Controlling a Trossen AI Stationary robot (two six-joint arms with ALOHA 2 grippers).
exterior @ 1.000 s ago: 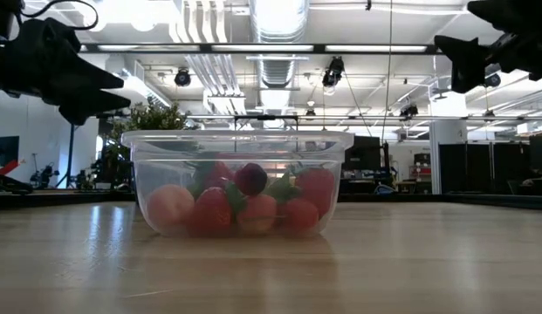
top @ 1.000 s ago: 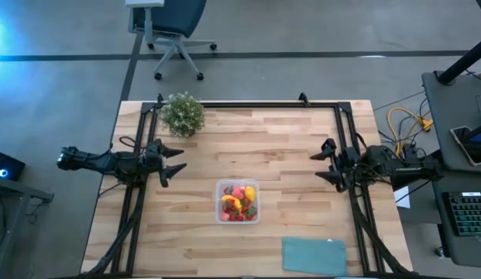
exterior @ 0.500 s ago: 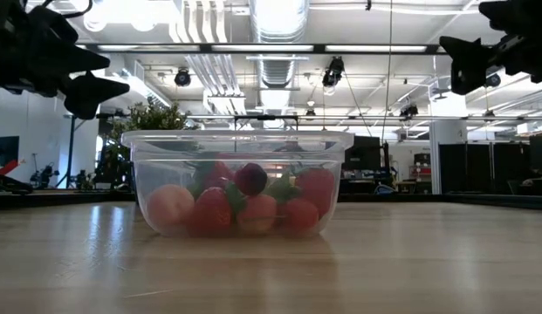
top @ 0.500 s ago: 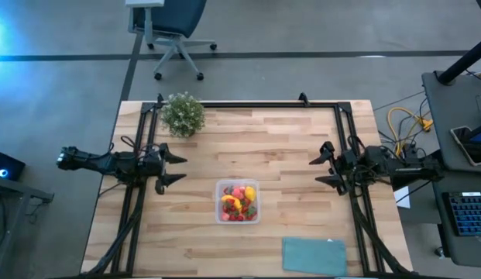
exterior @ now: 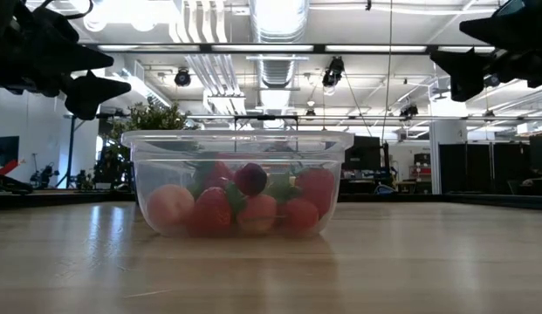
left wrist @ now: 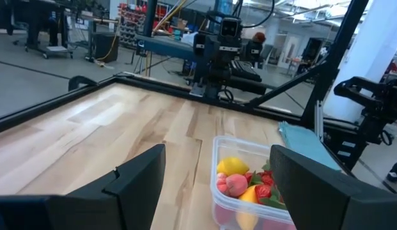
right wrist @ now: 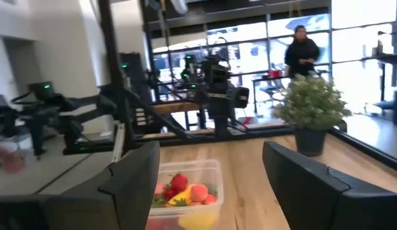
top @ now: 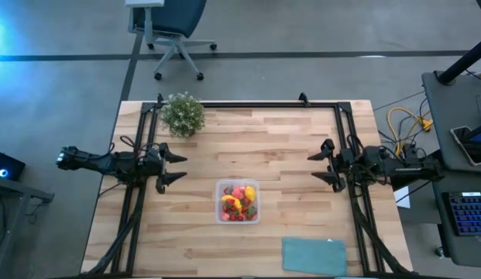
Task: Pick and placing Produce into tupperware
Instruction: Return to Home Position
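Clear tupperware (top: 218, 203) holds produce (top: 238, 204), seemingly about half full; left gripper (top: 184, 167) and right gripper (top: 311, 166) spread wide, empty.

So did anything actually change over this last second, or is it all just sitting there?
Barely. The left gripper shifted slightly at the table's left side, then settled. The right gripper dipped a touch. Both are open and empty, so nothing was grabbed or let go. The tupperware, the produce inside it, the potted plant and the teal mat stayed put.
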